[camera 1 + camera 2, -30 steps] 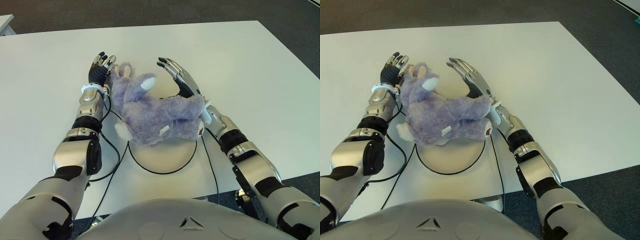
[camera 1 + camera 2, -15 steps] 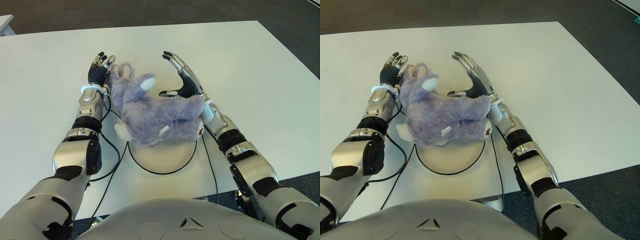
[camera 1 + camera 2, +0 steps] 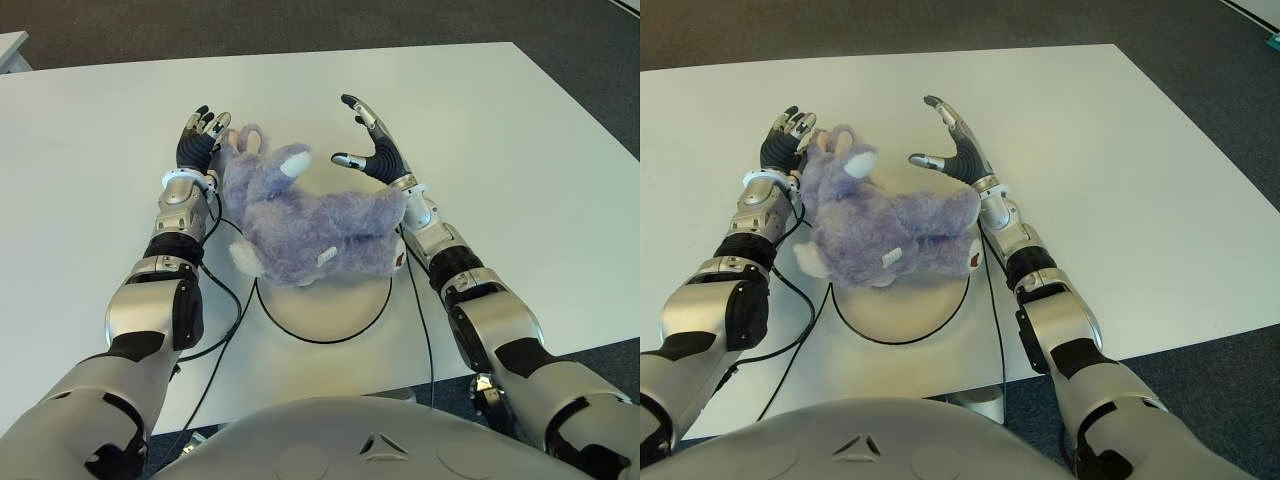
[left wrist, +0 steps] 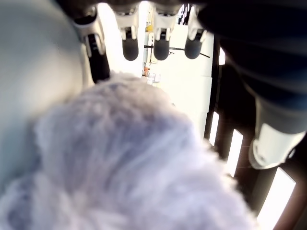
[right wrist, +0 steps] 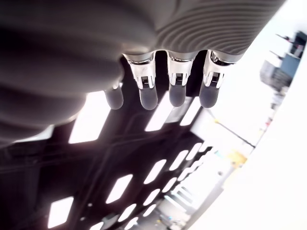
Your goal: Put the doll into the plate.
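A fluffy purple doll [image 3: 310, 220] lies on its side, covering the far part of a round white plate [image 3: 325, 310].

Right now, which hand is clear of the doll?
The right hand: fingers spread and lifted off the doll, palm toward it. The left hand is against the doll's head.

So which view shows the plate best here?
The left eye view: the plate's near rim and bare front show below the doll lying across it. The right eye view shows about the same. The left wrist view shows mostly fur, the right wrist view fingers and the room.
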